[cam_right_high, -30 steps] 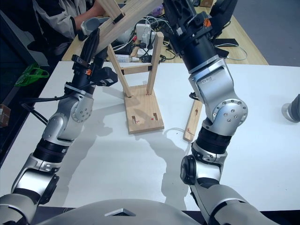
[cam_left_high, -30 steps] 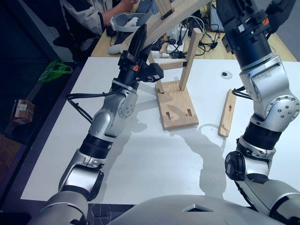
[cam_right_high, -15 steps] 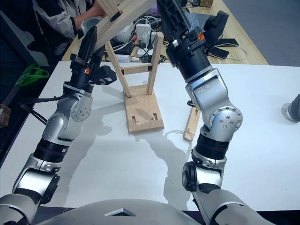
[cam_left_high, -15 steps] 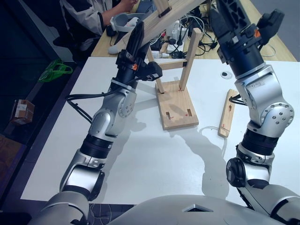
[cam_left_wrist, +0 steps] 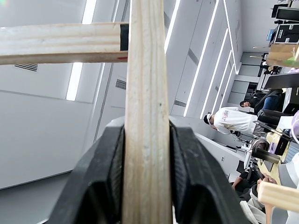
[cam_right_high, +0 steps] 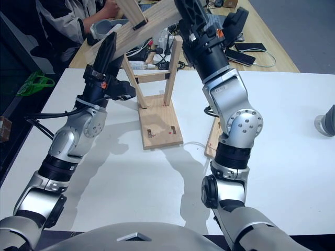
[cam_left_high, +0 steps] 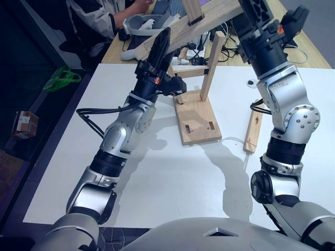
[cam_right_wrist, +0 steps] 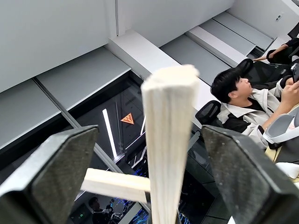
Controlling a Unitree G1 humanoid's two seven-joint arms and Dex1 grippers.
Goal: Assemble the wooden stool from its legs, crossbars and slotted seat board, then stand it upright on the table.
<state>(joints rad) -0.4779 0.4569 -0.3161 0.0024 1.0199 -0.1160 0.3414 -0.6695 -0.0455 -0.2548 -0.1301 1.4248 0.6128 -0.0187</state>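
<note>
The slotted seat board (cam_left_high: 200, 121) lies flat on the white table with two legs (cam_left_high: 210, 65) standing in its far slots, joined by a crossbar (cam_left_high: 189, 72). My left gripper (cam_left_high: 162, 44) is raised above the board's left side, shut on a long wooden leg (cam_left_wrist: 145, 93) that slants up to the right and carries a short crossbar (cam_left_high: 193, 9). My right gripper (cam_right_wrist: 154, 158) is high at the leg's upper end, open, its fingers (cam_right_wrist: 51, 177) standing clear on either side of the wood. A loose wooden piece (cam_left_high: 253, 126) lies to the board's right.
A cable hole (cam_left_high: 253, 82) sits in the table behind the loose piece. A grey object (cam_right_high: 326, 121) rests at the table's right edge. Behind the table is a wooden desk (cam_left_high: 314, 52) with cables, devices and a seated person. The near half of the table (cam_left_high: 172, 183) is bare.
My right gripper has swung left and now straddles the upper end of the held leg. The left gripper has tilted, shifting the leg and its crossbar to the right.
</note>
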